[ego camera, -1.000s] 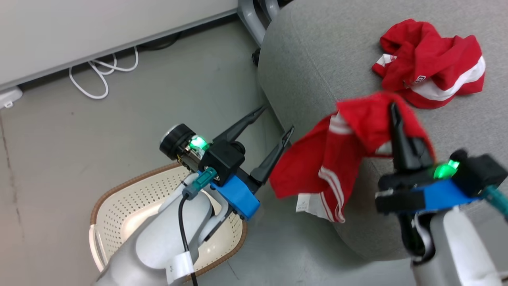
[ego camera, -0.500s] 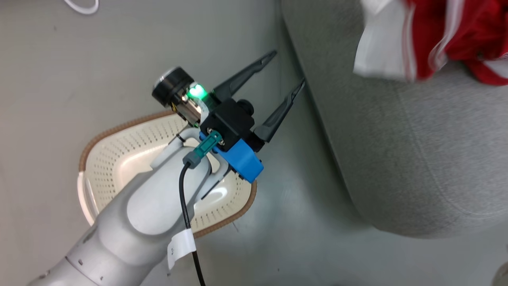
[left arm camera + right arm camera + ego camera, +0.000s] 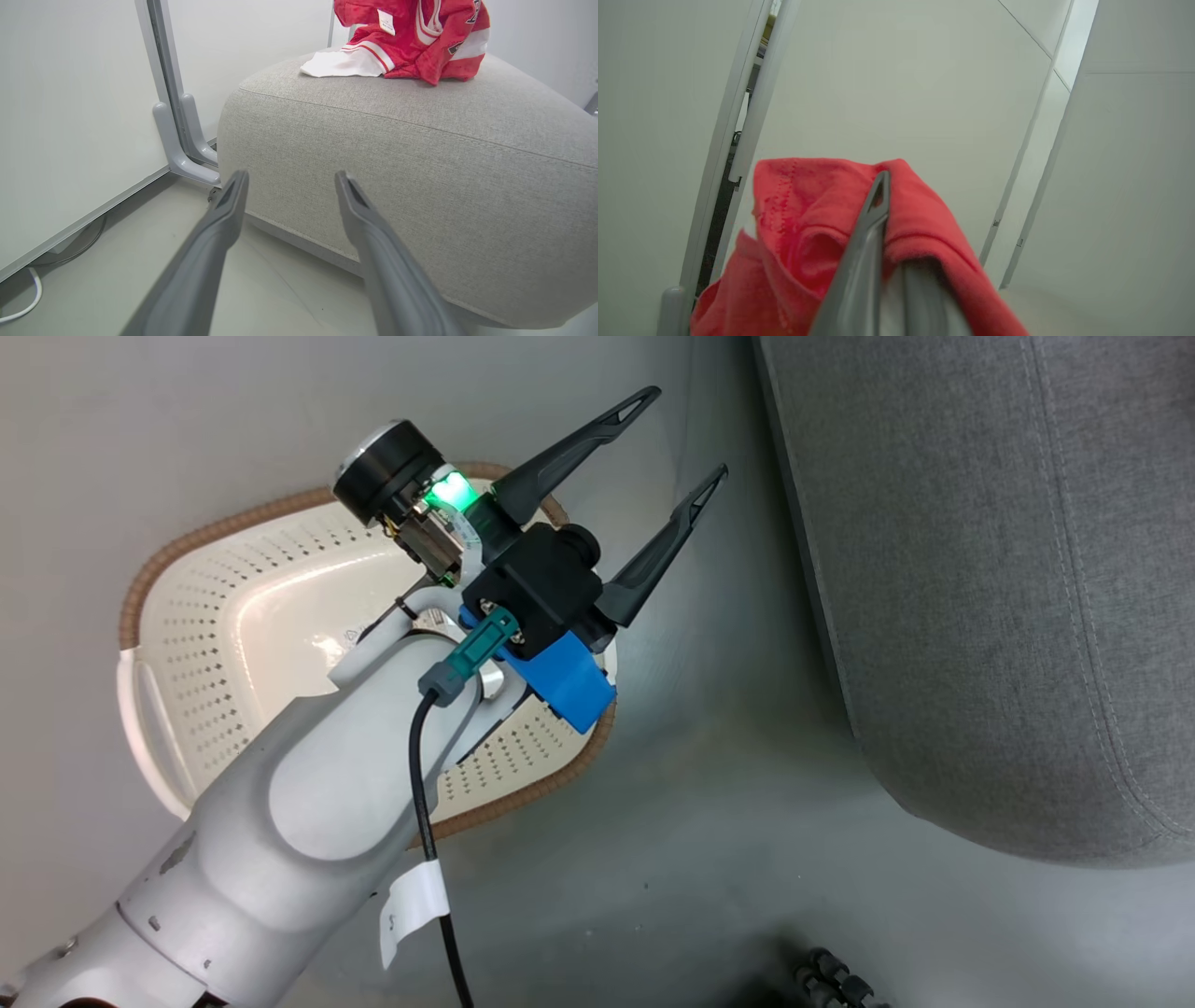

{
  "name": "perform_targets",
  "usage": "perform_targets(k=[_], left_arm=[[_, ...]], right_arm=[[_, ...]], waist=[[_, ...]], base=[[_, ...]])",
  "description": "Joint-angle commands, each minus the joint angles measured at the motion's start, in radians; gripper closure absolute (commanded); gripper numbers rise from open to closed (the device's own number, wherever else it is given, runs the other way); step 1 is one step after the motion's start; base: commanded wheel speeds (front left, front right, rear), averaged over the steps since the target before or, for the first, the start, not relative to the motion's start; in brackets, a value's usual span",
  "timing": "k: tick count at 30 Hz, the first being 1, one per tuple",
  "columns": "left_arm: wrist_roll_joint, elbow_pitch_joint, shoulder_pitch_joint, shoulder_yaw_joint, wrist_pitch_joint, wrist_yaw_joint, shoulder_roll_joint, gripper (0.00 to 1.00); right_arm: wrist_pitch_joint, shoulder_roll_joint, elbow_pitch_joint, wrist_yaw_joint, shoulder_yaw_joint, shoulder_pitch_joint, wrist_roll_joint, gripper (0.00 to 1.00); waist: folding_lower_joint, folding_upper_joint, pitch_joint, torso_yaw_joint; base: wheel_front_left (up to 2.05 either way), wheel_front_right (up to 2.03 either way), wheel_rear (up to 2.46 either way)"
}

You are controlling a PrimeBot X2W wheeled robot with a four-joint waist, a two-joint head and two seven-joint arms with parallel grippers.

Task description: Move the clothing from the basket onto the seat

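Observation:
The cream perforated basket [image 3: 187,644] with a brown rim stands on the floor at the left. What shows of its inside is bare, and my left forearm hides part of it. My left gripper [image 3: 681,437] hangs open above the basket's far edge with nothing between its fingers [image 3: 224,219], pointing at the side of the grey seat [image 3: 397,154]. Red and white clothing [image 3: 411,37] lies bunched on top of the seat [image 3: 980,616]. My right gripper [image 3: 883,184] is shut on a red garment [image 3: 808,224] that drapes over its fingers, held up in front of a white wall.
The basket and seat are separated by a strip of grey floor [image 3: 728,737]. A grey metal leg [image 3: 182,140] and white wall panels stand to the seat's left, with a white cable [image 3: 18,303] on the floor. A dark ribbed part [image 3: 831,980] shows at the bottom edge.
The head camera has tilted downward, so the right gripper and the red garments have left its view. The left gripper stays open over the basket. The right gripper stays shut.

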Motion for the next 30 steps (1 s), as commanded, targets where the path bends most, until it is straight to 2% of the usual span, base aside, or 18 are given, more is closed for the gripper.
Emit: perform_targets(k=[1,14,20,21,22,23,30], left_arm=[[0.008,-0.008,-0.015,0.003,0.000,0.004,0.008,0.00],[0.003,-0.042,-0.040,-0.005,0.013,0.011,0.025,0.00],[-0.001,-0.037,-0.043,-0.004,0.000,0.019,0.018,0.00],[-0.003,-0.034,-0.041,-0.003,-0.001,0.021,0.017,0.00],[-0.005,-0.030,-0.037,-0.004,-0.004,0.022,0.016,0.00],[-0.008,-0.028,-0.033,-0.003,-0.008,0.023,0.015,0.00],[-0.038,0.004,0.025,0.016,-0.030,0.038,-0.006,0.00]], right_arm=[[-0.004,0.002,0.020,0.000,-0.003,0.024,-0.008,1.00],[-0.004,0.117,0.244,0.000,0.039,0.147,-0.028,1.00],[-0.004,0.148,0.252,0.000,0.037,0.192,-0.017,1.00],[-0.004,0.155,0.238,0.000,0.030,0.201,-0.011,0.55],[-0.004,0.165,0.225,0.000,0.026,0.215,-0.008,0.55],[-0.004,0.174,0.216,0.000,0.027,0.232,-0.006,0.00],[-0.004,0.235,0.122,0.000,0.033,0.400,0.000,0.00]], waist=[[-0.0002,0.0000,0.018,-0.011],[-0.0002,0.0000,0.057,-0.002],[-0.0002,0.0000,0.044,0.012],[-0.0002,0.0000,0.038,0.012],[-0.0002,0.0000,0.029,0.012],[-0.0002,0.0000,0.019,0.012],[-0.0002,0.0000,-0.111,0.008]], base=[[0.00,0.00,0.00],[0.00,0.00,0.00],[0.00,0.00,0.00],[0.00,0.00,0.00],[0.00,0.00,0.00],[0.00,0.00,0.00],[0.00,0.00,0.00]])
